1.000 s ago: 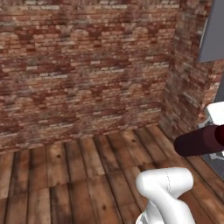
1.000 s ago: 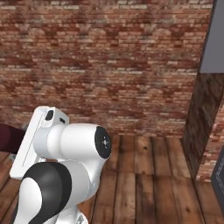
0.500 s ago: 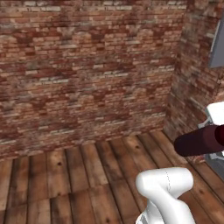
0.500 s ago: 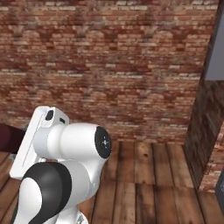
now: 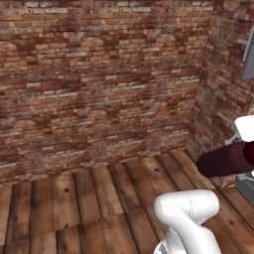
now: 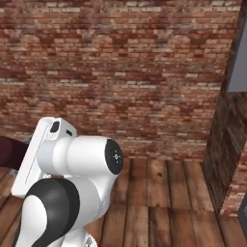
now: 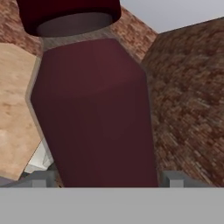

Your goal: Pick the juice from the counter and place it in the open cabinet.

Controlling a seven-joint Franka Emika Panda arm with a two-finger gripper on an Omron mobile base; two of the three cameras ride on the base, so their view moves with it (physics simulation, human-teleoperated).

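A small dark maroon cylindrical juice bottle [image 7: 94, 109] with a narrower neck and a dark cap sits clamped in the jaws of the white arm's two-finger gripper [image 7: 105, 178], lifted clear of any surface. In the hand view the bottle rises from between the two small grey fingertips [image 7: 40, 179], its cap at the top of the frame. A patch of light wood-grain counter [image 7: 15, 109] lies to the bottle's left there, with brick to its right.

From the left base view, the bottle [image 5: 225, 158] lies roughly level at the right edge, well above the brown plank floor [image 5: 89, 198] and in front of the red brick wall [image 5: 99, 79]. A sliver of grey panel [image 5: 248, 59] shows at the upper right; whether it belongs to the cabinet cannot be told.

The right base view catches the bottle's end [image 6: 12, 150] at the far left, behind the arm's white and dark joints.
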